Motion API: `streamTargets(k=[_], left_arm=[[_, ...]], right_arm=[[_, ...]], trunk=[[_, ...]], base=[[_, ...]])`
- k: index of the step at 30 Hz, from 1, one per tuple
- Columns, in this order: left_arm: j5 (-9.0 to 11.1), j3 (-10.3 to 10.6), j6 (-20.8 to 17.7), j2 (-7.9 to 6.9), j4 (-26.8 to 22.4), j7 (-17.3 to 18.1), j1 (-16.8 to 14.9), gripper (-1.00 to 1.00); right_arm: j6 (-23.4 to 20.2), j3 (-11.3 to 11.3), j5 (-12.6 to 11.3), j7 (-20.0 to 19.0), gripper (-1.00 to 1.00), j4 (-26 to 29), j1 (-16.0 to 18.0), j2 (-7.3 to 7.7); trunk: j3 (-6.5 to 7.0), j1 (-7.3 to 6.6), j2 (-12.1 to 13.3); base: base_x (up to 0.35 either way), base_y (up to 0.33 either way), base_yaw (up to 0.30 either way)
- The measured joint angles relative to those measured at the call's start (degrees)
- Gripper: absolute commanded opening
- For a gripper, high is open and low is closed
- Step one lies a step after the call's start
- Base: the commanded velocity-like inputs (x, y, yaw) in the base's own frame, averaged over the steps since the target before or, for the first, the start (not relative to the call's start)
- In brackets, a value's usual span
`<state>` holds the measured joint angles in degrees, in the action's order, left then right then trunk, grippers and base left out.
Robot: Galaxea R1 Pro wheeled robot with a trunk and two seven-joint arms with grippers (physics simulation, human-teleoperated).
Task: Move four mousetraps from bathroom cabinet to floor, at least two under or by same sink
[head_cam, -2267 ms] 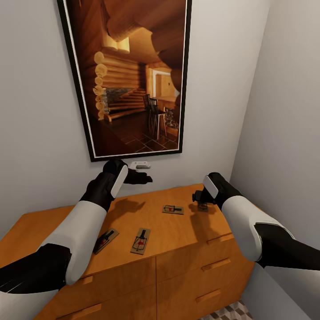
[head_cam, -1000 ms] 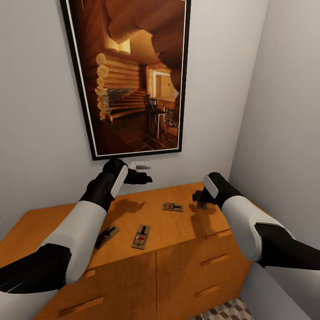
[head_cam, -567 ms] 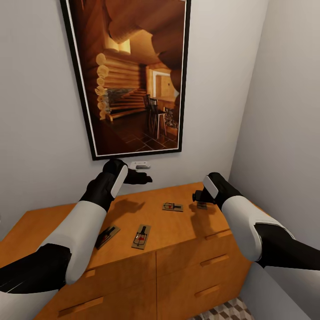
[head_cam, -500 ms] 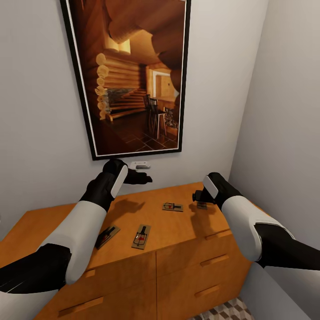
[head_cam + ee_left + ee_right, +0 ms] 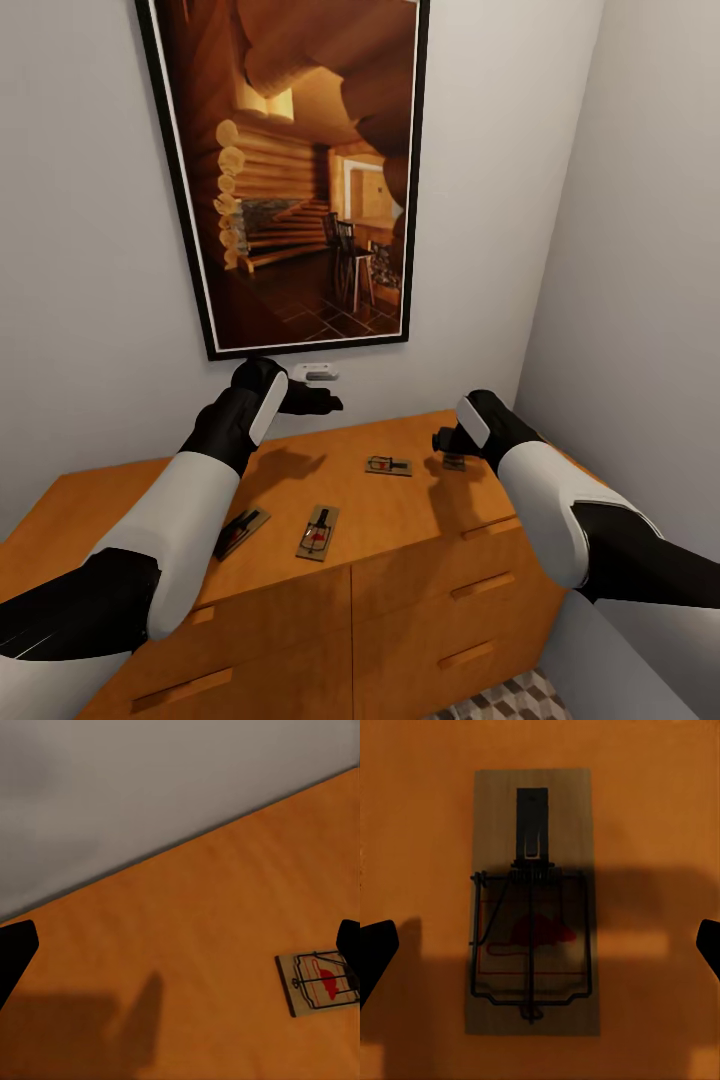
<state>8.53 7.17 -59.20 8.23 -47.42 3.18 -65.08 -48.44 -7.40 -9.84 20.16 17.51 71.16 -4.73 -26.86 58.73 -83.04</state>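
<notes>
Orange cabinet (image 5: 400, 520) top in grey-walled corner carries four mousetraps (image 5: 318, 531). Framed cabin picture (image 5: 290, 170) above. Both jaws spread; right gripper (image 5: 540, 945) straddles one trap.

Four mousetraps (image 5: 318, 531) lie on one cabinet (image 5: 300, 590) — two grippers (image 5: 325, 402), one framed picture (image 5: 290, 170).

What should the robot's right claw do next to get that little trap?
Probably lower the right claw straight down and close on the mousetrap. In the right wrist view the trap lies flat on the cabinet top, centred between the open fingertips, which have not touched it yet.
</notes>
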Motion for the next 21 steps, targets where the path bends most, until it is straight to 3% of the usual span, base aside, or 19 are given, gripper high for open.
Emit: streamTargets(k=[21], left_arm=[[0.0,0.0,0.0,0.01,0.0,0.0,0.0,1.0]], right_arm=[[2.3,-0.1,-0.1,0.0,1.0,-1.3,0.0,0.12]], trunk=[[0.0,0.0,0.0]], base=[[0.0,0.0,0.0]])
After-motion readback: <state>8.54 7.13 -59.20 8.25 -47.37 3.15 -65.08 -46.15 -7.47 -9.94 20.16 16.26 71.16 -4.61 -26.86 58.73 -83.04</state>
